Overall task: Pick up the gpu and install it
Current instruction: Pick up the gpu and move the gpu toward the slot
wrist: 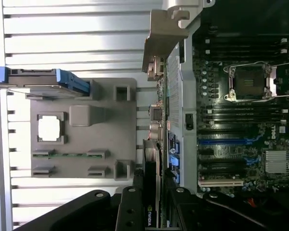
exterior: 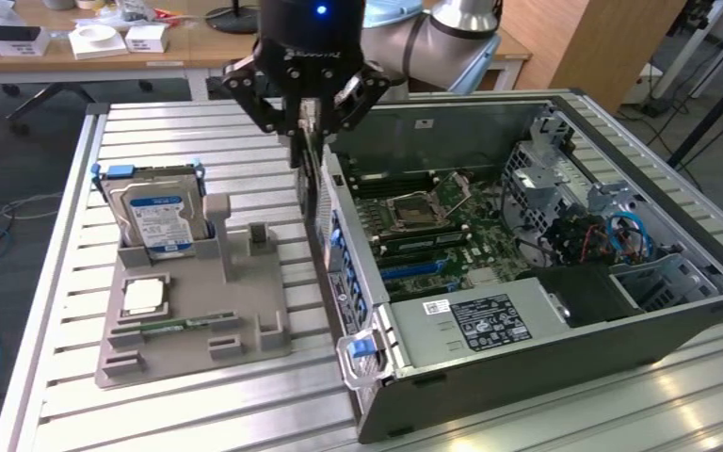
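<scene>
Exterior, hand (exterior: 309, 127): black fingers pinched partway shut on the gpu, above the computer case's tray-side wall.
Exterior, gpu (exterior: 305, 155): thin dark card held on edge, hanging from the fingers, clear of the counter, over the top edge of that case wall.
Exterior, computer case (exterior: 550, 311): lies open on its side on the counter, motherboard (exterior: 443, 231) facing up.
Exterior, tray (exterior: 192, 311): grey fixture just beside the case, on the exterior view's left of it.
Exterior, hard drive (exterior: 154, 212): silver with a blue label, upright in the tray end farther from the case's blue latch.
Exterior, counter (exterior: 72, 282): slatted aluminium under the case and tray.
Wrist, hand (wrist: 153, 185): dark fingers (wrist: 130, 207) closed against both faces of the gpu.
Wrist, gpu (wrist: 151, 154): seen edge-on, just outside the case wall (wrist: 176, 91), between that wall and the tray (wrist: 86, 120).
Wrist, motherboard (wrist: 241, 144): inside the case, with an empty processor socket (wrist: 250, 82) and blue slots.
Wrist, tray contents: hard drive (wrist: 43, 77), a square processor chip (wrist: 49, 129) and a green RAM stick (wrist: 70, 154), all well apart from the case.
</scene>
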Robot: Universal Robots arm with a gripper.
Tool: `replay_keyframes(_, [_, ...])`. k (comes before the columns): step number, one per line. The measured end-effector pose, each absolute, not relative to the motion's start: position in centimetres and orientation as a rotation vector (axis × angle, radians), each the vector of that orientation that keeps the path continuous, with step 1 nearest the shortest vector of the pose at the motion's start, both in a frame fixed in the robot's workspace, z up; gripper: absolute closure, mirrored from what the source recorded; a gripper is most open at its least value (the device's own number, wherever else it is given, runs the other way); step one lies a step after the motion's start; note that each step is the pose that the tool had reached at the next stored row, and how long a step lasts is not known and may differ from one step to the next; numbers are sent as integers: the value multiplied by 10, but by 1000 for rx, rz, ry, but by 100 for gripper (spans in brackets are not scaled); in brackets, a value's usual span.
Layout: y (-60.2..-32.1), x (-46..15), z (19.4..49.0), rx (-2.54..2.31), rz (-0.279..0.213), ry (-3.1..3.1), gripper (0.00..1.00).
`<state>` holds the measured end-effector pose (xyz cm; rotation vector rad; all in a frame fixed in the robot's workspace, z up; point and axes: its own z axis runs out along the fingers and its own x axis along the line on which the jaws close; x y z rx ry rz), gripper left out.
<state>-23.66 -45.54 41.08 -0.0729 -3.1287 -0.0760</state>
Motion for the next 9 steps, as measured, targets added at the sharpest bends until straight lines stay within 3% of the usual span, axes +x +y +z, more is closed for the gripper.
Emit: replay_keyframes(9, [-455,-196,419,-73,-76,-3122,73])
